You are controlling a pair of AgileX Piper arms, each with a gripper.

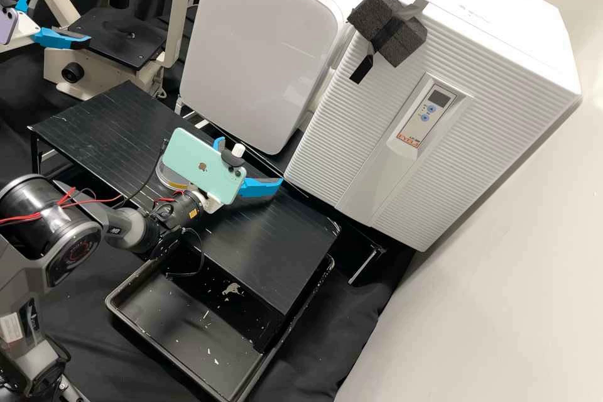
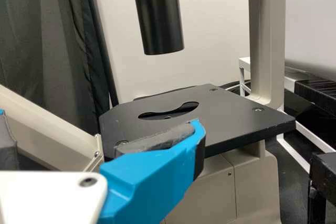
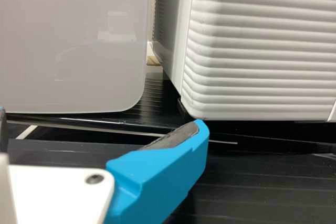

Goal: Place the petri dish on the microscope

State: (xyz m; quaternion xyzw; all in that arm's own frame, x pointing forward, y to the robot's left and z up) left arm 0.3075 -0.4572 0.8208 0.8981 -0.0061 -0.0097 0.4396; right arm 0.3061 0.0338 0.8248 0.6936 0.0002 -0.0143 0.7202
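Right arm's [image 1: 63,239] closest, my right gripper's [image 1: 251,162] wide open over a black platform [image 1: 282,245]; left gripper's [image 1: 65,17] gaping too, microscope [image 1: 119,41] just ahead.

A lab, shown by the microscope [image 1: 116,38] standing there.

Off-wht wall [image 1: 502,289], wht ribbed cabinet [image 1: 339,125] w/ ctrl panel [image 1: 426,114] – glossy wht unit [image 1: 257,44] alongside, dk drape [image 2: 37,40], blk bench [image 1: 270,251]

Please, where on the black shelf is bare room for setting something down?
On the black shelf, one bare patch lies between the microscope and the right gripper; another lies between that gripper and the black tray. Mid-shelf, around the right arm, is crowded.
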